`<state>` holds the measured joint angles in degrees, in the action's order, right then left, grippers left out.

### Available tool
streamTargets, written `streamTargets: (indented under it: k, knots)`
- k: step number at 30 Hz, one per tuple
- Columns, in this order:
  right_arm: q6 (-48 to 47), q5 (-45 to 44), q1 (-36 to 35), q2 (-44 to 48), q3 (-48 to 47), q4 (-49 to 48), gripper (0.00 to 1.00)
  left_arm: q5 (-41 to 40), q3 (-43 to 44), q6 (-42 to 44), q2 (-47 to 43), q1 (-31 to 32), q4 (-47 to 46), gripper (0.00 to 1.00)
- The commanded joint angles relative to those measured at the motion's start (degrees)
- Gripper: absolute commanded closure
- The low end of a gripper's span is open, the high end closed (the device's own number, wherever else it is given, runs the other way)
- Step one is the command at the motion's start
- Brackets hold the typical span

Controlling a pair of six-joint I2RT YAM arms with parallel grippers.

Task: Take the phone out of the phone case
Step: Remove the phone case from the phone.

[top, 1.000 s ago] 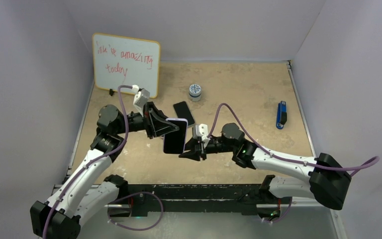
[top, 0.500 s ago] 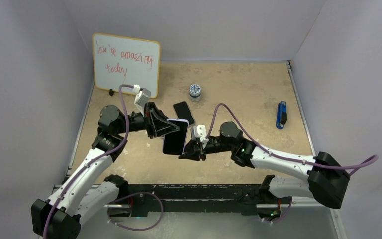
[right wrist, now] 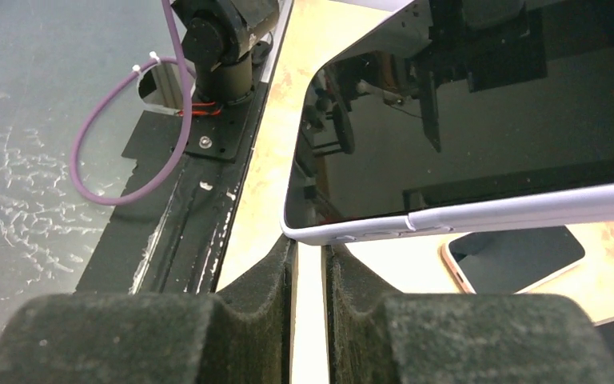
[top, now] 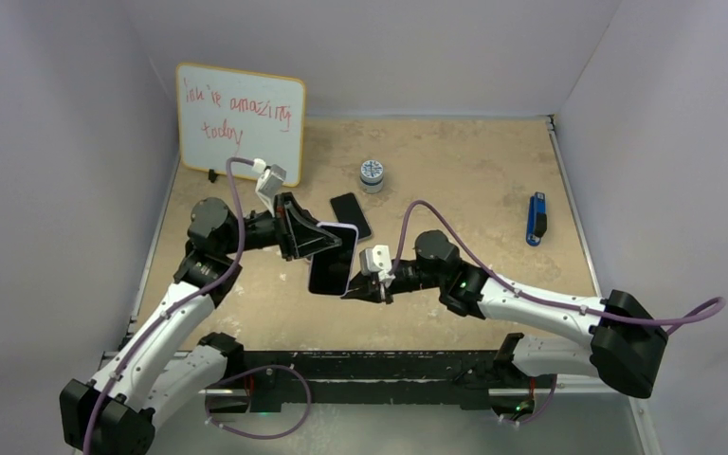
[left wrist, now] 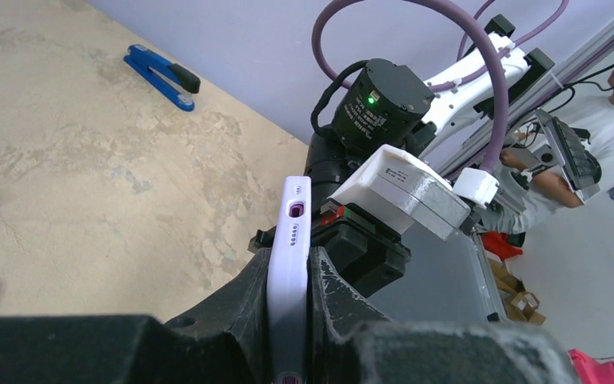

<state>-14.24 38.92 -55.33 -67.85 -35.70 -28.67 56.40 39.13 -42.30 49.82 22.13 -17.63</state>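
Phone [top: 333, 259] in lilac case [left wrist: 289, 228] aloft toward the counter's [top: 455, 161] near edge, left pincer [top: 317, 245] clamped on it, right pincer [right wrist: 309, 250] almost closed at its corner, grip impossible to tell.

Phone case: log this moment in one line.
left gripper: jaws shut on phone case | right gripper: at case edge, jaws unclear | phone: inside

The top view is evenly lit and sharp; the light is soft and comes from above, so the arms [top: 178, 315] throw only faint shadows on the bench [top: 464, 161]. In the left wrist view the left end effector [left wrist: 289, 270] is dark and blurred at the bottom, while the background is bright. In the right wrist view the phone [right wrist: 488, 120] screen gives mirror reflections, and the right end effector [right wrist: 308, 264] is out of focus.
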Motion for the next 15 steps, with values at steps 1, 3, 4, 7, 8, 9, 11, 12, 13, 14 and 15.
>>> streamTargets:
  k: [1,3,4,7,8,9,11,12,13,14,15]
  knots:
    - [2.6,-1.5,1.0,0.7,-2.3,-8.3,1.00,-1.5,0.4,-1.8,-2.8,0.2,-1.3,1.00]
    - [4.1,0.0,1.0,0.7,-1.8,-8.8,1.00,-3.0,1.0,1.3,-3.3,0.2,1.2,1.00]
    - [5.0,0.7,1.0,0.8,-1.5,-8.9,0.96,-4.0,1.6,3.4,-3.7,0.2,3.0,1.00]
    - [7.7,2.9,1.0,1.0,-0.8,-8.6,0.78,-7.5,2.5,8.6,-5.2,0.2,6.1,1.00]
    - [8.5,3.5,1.1,1.1,-0.6,-8.8,0.73,-8.1,2.5,9.4,-5.5,0.2,6.1,1.00]
    - [9.7,3.9,1.1,1.2,-0.1,-9.7,0.70,-8.4,2.3,9.8,-5.9,0.2,5.7,1.00]
    - [12.3,4.3,1.0,1.4,1.3,-12.7,0.67,-8.7,2.1,9.8,-6.3,0.2,4.7,1.00]
    - [13.5,4.3,1.0,1.5,2.1,-14.6,0.67,-8.8,2.1,9.9,-6.3,0.2,4.5,1.00]
    - [15.3,4.3,1.1,1.6,2.8,-16.5,0.66,-8.8,2.0,9.8,-6.4,0.2,4.4,1.00]
    - [17.2,4.4,1.1,1.7,3.4,-18.6,0.66,-8.9,1.9,9.8,-6.5,0.2,4.3,1.00]
    - [18.2,4.5,1.1,1.6,3.8,-20.0,0.66,-9.0,1.8,9.6,-6.7,0.2,4.1,1.00]
